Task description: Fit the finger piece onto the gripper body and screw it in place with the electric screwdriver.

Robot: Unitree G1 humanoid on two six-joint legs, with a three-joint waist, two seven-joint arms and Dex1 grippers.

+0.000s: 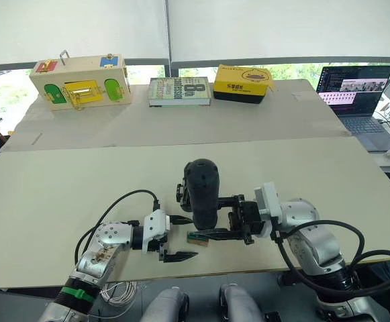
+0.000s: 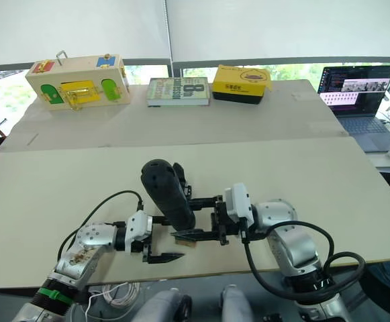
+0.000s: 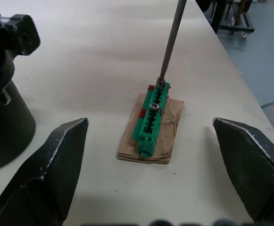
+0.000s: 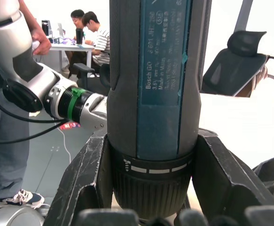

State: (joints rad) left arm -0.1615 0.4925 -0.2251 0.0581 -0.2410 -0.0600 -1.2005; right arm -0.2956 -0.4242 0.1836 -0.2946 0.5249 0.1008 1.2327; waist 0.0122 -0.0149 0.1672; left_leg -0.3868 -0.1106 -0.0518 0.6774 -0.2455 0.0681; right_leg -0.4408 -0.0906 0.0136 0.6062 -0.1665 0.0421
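Electric screwdriver (image 1: 202, 192): thick black cylinder, rounded end up, near upright with a slight tilt, lower centre of the frame. My right tool (image 1: 229, 224) is clamped round its collar. Thin metal bit (image 3: 170, 40) points down, tip touching a screw head.

Gripper body (image 1: 180, 194): chunky black block above the tabletop, just behind the screwdriver, mostly hidden.

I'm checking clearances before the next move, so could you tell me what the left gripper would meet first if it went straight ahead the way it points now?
Probably the small green-and-tan piece lying between the open fingers of the left gripper, with the electric screwdriver bit resting on it; depth is uncertain.
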